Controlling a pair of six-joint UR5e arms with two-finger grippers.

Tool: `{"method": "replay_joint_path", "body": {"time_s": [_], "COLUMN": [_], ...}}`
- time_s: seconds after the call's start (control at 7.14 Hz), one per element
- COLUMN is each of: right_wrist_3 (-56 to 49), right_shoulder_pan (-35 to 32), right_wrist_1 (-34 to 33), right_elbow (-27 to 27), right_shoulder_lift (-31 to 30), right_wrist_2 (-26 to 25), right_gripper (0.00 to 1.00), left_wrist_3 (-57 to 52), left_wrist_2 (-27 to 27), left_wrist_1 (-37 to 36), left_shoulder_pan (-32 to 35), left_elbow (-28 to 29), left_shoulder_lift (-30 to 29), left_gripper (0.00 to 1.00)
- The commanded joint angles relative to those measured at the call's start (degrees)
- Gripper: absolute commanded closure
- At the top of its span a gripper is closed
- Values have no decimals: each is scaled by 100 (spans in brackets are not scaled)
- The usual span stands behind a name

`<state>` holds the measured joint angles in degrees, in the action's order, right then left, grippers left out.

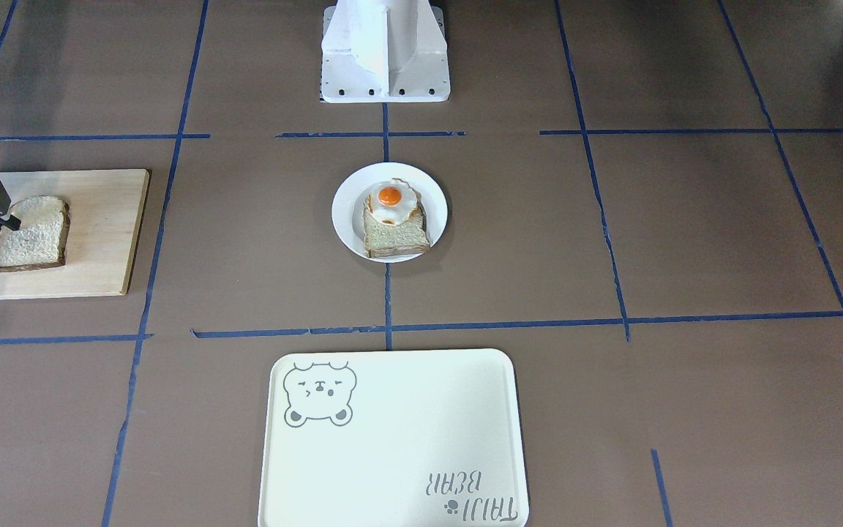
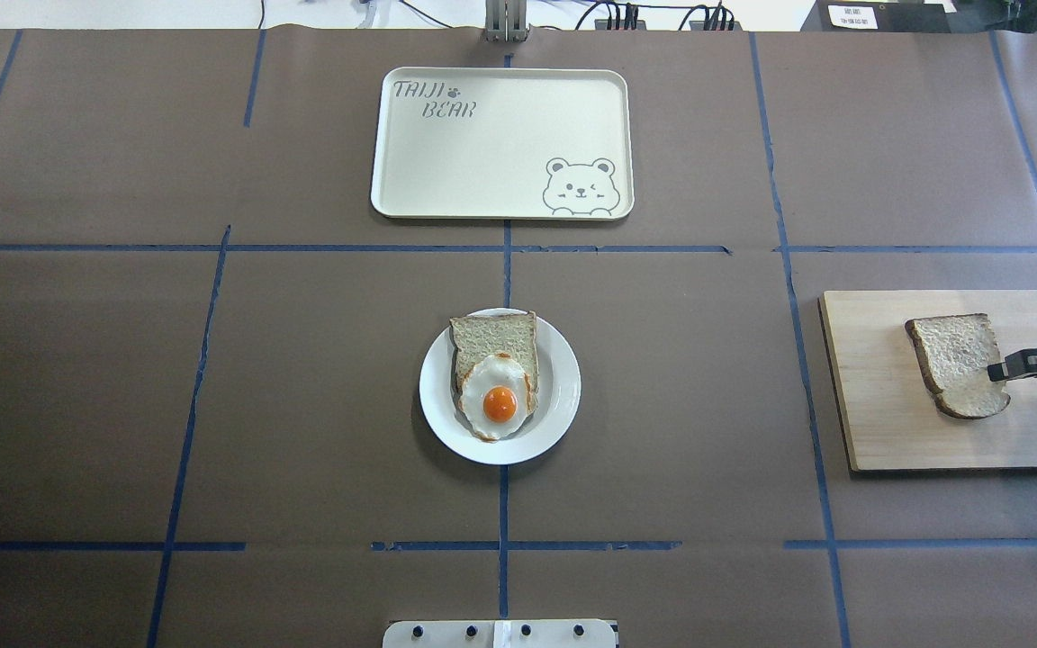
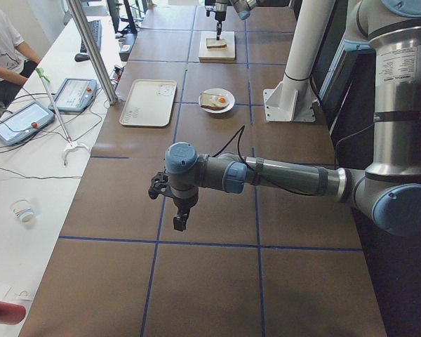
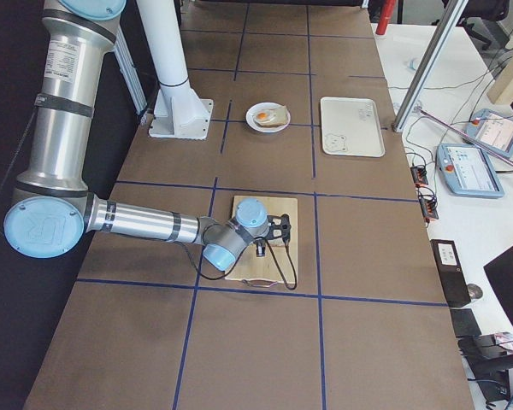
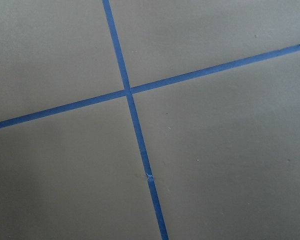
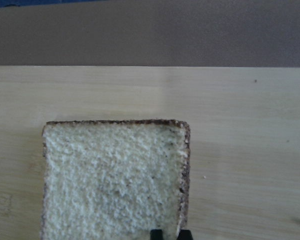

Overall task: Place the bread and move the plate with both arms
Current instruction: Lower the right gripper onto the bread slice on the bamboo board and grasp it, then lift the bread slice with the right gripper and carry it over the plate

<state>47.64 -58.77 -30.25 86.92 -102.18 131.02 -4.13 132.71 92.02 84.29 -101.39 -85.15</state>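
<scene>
The bread [image 2: 958, 362] lies flat on a wooden board [image 2: 888, 405] at the right end of the desk, its coarse face up, directly under the right fingers [image 2: 1009, 365]. They sit at its outer edge with only a narrow gap between them. Whether they already pinch the crust or merely rest on it, I cannot tell. A hold so close to one edge looks like the main hazard. A thin slice taken by its rim may droop, tear or slip free while being carried. The plate [image 2: 563, 396] is well apart from these fingers, toward the middle of the desk, and carries a toast slice [image 2: 493, 335] with a fried egg [image 2: 499, 403] on top. The egg's domed yolk gives a poor seat, so bread released off-centre or from too high could slide off or drag the egg with it. Beyond the plate, farther again from the fingers, lies a tray with a bear drawing [image 2: 446, 180]. The left fingers [image 3: 179, 221] hang over bare desk, far from everything, and I cannot tell how they are set. If the two arms grip the plate rim unevenly, the stack may tip.
</scene>
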Motion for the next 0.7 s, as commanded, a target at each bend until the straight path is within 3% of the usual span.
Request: {"method": "replay_joint_path", "body": {"time_s": [0.0, 0.56], "right_wrist_3": [-9, -9], "right_shoulder_pan": [-12, -143], "right_wrist_1": [1, -8], "right_elbow": [36, 596], "right_shoulder_lift": [-21, 40], "right_wrist_2": [3, 545], "right_gripper": [100, 100], "left_wrist_3": [0, 0], "left_wrist_2": [0, 0], "left_wrist_1": [0, 0], "left_shoulder_pan": [0, 0], "left_elbow": [6, -3], "left_shoulder_lift": [-2, -54], "left_gripper": [0, 0]}}
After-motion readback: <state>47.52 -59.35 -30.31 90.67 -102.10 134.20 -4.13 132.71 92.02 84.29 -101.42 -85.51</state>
